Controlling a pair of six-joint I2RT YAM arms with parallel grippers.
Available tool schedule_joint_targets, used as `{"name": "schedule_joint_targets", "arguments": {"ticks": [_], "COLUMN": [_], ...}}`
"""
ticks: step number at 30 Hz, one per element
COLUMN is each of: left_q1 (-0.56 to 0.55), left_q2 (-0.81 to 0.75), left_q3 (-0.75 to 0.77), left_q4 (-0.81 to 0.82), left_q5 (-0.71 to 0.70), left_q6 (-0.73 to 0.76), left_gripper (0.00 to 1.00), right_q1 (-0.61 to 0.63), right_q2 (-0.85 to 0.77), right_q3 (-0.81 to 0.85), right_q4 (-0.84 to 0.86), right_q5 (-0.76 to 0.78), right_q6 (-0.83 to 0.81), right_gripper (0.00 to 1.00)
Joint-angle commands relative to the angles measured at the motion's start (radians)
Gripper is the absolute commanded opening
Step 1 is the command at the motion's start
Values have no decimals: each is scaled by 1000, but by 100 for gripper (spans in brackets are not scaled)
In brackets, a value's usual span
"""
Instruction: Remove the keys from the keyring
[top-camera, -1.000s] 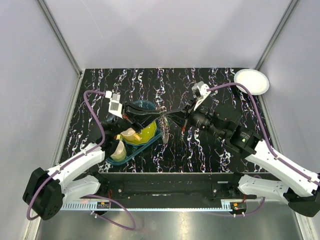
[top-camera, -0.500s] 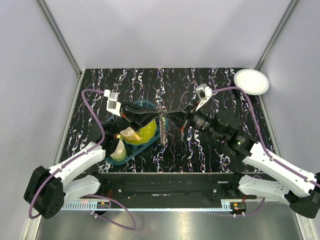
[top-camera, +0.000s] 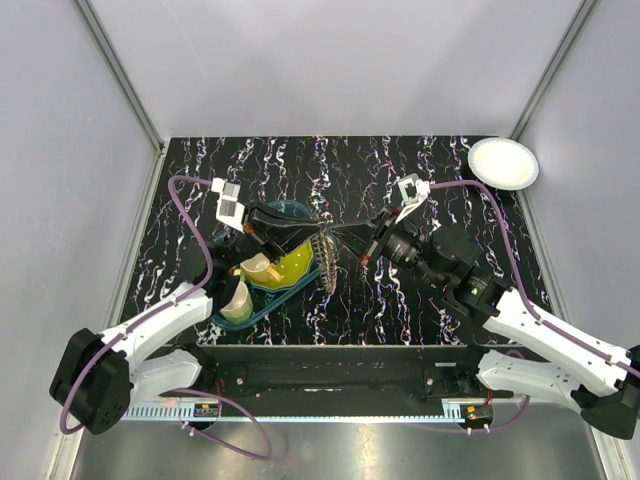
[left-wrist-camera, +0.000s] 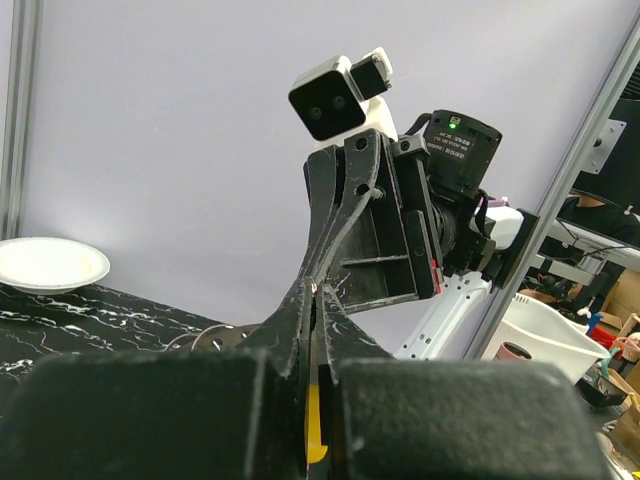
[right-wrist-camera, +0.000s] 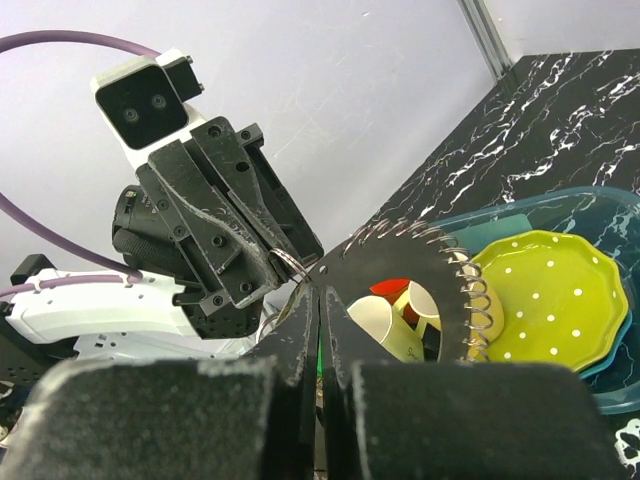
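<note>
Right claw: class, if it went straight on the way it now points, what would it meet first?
Most likely the left claw, which faces the right claw nearly tip to tip at the keyring; depth is unclear.

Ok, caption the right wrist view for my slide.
Right gripper and left gripper, jaws shut, pinch the coiled keyring between them, teal tray behind.

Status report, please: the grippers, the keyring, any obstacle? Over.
Left gripper and right gripper shut on keyring, tip to tip. Loop hangs by teal tray edge. Keys not discernible.
</note>
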Motion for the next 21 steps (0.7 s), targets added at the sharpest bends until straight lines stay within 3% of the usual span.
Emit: {"name": "schedule_joint_targets", "arguments": {"ticks": [1, 4, 8, 11, 17, 19, 21], "left_q1": [-1, 1, 7, 10, 12, 12, 13], "left_q2": [-2, 1, -3, -2, 17, 14, 12], "left_q3": [40, 43, 40, 35, 27, 24, 26], "left_q4": [309, 315, 313, 306, 349, 350, 347], "left_q5": [22, 30, 33, 45, 57, 62, 71], "left_q6": [-23, -28, -34, -30, -62, -60, -62], "left_gripper": [0, 0, 0, 0, 0, 0, 0], "right_q1": [1, 3, 3, 1, 0, 0, 0], "right_q2": [15, 27, 10, -4, 19, 15, -2], "right_q3": [-14, -21, -52, -66, -28, -32, -41], "right_q4": [13, 36, 35, 24, 10, 15, 21], "right_q5": [55, 45, 98, 136, 94, 86, 61], "right_q6": [33, 53, 82, 75, 49, 47, 29], "right_gripper": [0, 2, 13, 15, 0, 1, 10]}}
